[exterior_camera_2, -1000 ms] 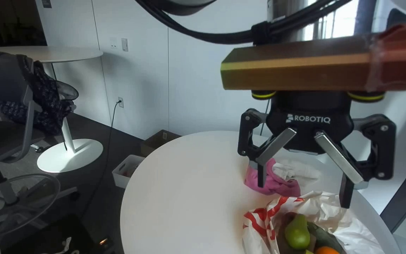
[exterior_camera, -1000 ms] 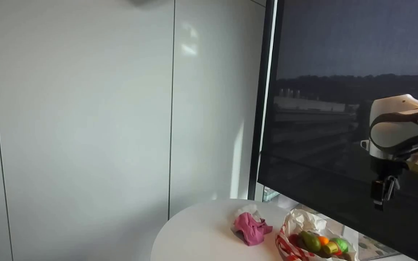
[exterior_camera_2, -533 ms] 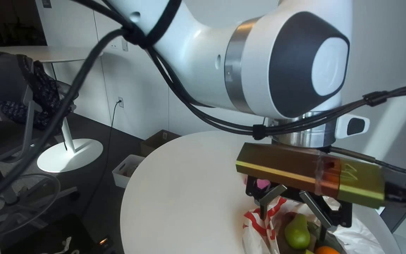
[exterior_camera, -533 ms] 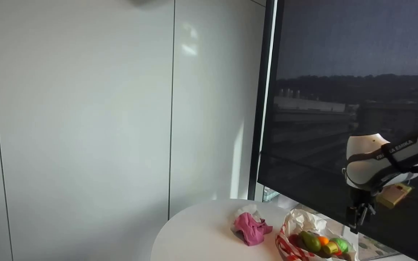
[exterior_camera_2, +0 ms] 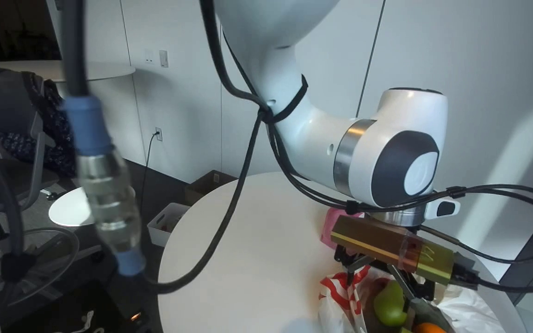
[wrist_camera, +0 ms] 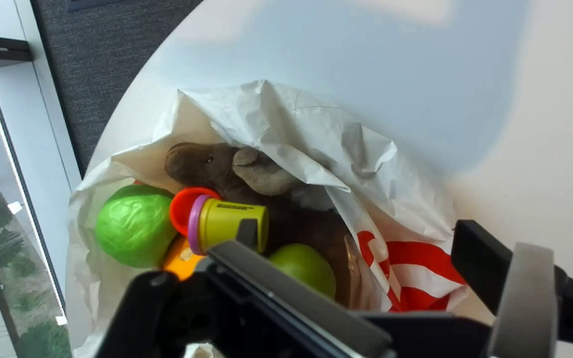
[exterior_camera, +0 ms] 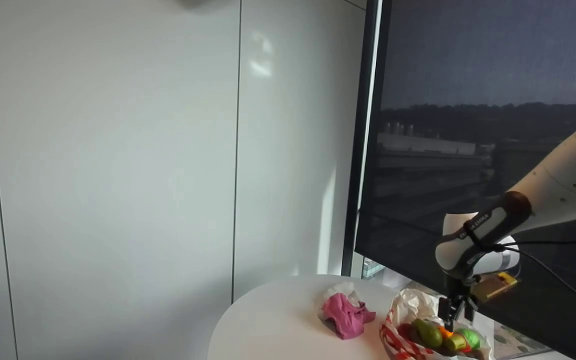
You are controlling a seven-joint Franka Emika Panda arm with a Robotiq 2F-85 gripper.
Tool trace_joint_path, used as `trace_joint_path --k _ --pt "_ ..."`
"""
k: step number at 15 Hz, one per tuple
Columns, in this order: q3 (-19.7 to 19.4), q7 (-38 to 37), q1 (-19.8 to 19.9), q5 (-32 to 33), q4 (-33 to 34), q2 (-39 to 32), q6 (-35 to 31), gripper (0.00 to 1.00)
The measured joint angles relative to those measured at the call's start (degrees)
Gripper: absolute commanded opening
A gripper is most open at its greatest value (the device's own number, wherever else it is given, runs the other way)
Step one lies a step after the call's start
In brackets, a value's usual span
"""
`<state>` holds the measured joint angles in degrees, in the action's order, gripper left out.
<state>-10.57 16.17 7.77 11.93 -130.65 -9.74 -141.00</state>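
Because the crumpled, red-striped white paper bag [wrist_camera: 306,124] pens it in (my inference), smooth, rounded green pear [wrist_camera: 307,266] lies at wrist-view six o'clock beneath the widely spread black gripper [wrist_camera: 357,234].

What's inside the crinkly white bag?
I see a round green thing, yellow tub, green pear, something red, something orange and a brown toy animal. Whatever's underneath is covered.
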Motion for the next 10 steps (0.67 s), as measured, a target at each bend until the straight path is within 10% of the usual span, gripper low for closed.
trace_joint_path --k 10 --pt "3.06 -0.16 1.67 -2.41 16.59 -19.67 -0.02 1.0"
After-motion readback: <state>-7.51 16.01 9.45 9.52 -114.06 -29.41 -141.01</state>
